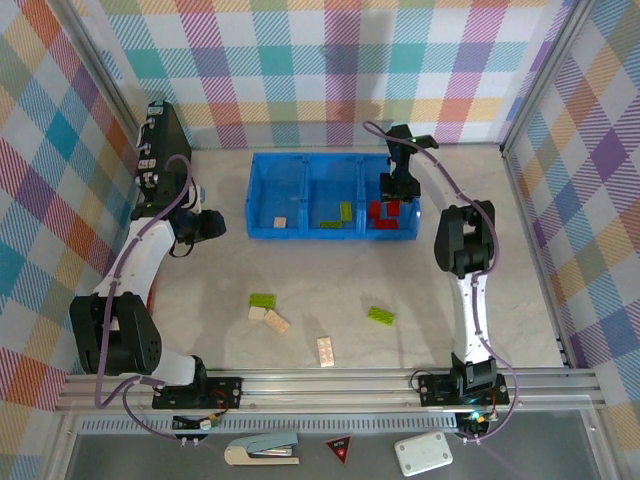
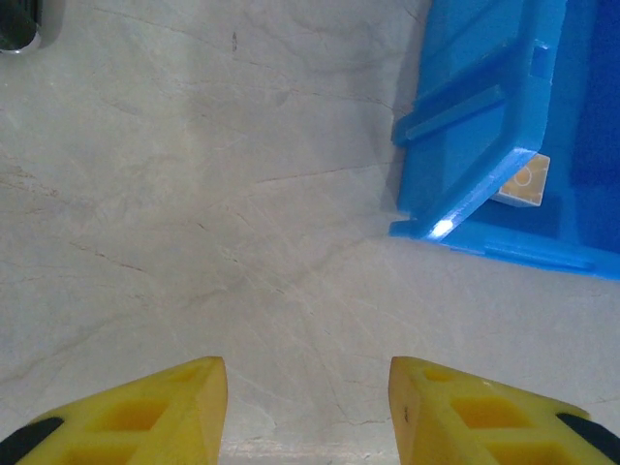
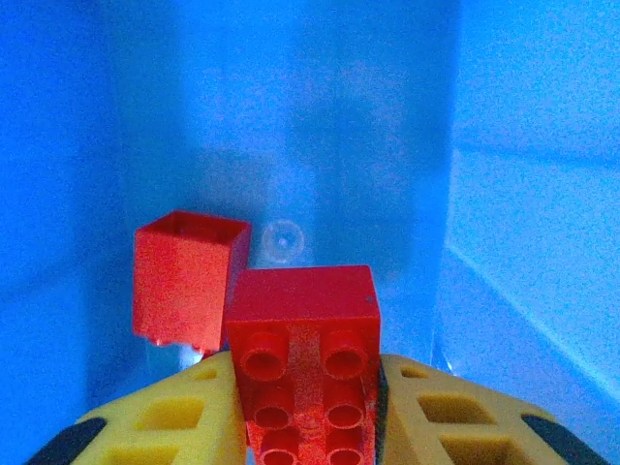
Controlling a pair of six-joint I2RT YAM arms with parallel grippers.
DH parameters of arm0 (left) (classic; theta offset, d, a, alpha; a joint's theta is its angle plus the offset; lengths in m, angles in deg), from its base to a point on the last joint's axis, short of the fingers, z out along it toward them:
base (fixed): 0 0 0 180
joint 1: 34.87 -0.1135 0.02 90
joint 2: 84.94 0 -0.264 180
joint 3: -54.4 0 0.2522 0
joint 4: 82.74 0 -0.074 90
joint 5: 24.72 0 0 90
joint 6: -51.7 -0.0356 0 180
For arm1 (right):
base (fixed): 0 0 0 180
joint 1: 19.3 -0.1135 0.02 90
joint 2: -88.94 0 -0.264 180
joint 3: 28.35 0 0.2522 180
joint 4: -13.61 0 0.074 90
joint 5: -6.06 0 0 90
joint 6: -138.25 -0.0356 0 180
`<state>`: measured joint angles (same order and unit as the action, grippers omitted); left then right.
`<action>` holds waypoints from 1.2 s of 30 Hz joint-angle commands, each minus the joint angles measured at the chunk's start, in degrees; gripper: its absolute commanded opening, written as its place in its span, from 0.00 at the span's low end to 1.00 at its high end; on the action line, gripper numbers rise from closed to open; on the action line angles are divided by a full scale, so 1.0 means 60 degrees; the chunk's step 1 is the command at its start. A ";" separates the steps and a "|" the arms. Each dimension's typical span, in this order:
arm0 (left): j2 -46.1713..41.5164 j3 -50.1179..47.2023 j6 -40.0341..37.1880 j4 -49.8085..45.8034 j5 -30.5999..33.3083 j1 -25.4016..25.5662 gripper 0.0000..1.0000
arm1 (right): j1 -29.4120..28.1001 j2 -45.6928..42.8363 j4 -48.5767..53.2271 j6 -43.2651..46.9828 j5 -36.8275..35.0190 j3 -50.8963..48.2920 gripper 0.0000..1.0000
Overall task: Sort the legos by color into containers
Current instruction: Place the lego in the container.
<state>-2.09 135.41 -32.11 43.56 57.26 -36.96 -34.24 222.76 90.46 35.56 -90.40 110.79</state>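
The blue tray (image 1: 330,235) holds the three containers. The left one has a beige lego (image 1: 281,222), the middle one green legos (image 1: 345,210), the right one red legos (image 1: 380,218). My right gripper (image 1: 397,192) hangs inside the right container, shut on a red lego (image 3: 305,387); another red lego (image 3: 189,276) lies just beyond it. My left gripper (image 2: 308,407) is open over bare table, just left of the tray's corner (image 2: 455,194), where the beige lego (image 2: 523,182) peeks over the wall. Loose on the table lie green legos (image 1: 262,300) (image 1: 380,316) and beige legos (image 1: 272,319) (image 1: 326,349).
Plaid walls close in the table at the left, back and right. Beyond the front rail (image 1: 330,383) lie a stapler (image 1: 262,452), a small red triangle sign (image 1: 340,449) and a white box (image 1: 423,453). The loose legos are spread over the near middle of the table.
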 commanded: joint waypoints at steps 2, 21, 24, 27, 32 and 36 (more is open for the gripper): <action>-0.0170 -0.0115 -0.0198 0.0101 0.0061 -0.0150 0.48 | 0.0103 0.0620 0.0481 0.0239 0.0179 0.0959 0.34; -0.0241 -0.0206 -0.0201 0.0241 0.0048 -0.0150 0.48 | 0.0166 0.1711 0.0222 -0.0202 0.1193 0.1735 0.42; -0.0326 -0.0235 -0.0183 0.0307 -0.0011 -0.0145 0.48 | 0.0161 0.1663 0.0207 -0.0280 0.1236 0.1735 0.43; -0.0393 -0.0265 -0.0190 0.0344 -0.0042 -0.0147 0.48 | 0.0160 0.1506 0.0207 -0.0300 0.1252 0.1735 0.44; -0.0461 -0.0268 -0.0197 0.0343 -0.0086 -0.0150 0.48 | 0.0161 0.1189 0.0291 -0.0291 0.1204 0.1762 0.45; -0.0529 -0.0276 -0.0209 0.0340 -0.0136 -0.0150 0.47 | 0.0161 0.0899 0.0434 -0.0288 0.1175 0.1739 0.46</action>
<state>-3.40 134.93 -32.19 44.87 57.29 -36.96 -33.54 231.83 91.55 34.51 -84.06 120.21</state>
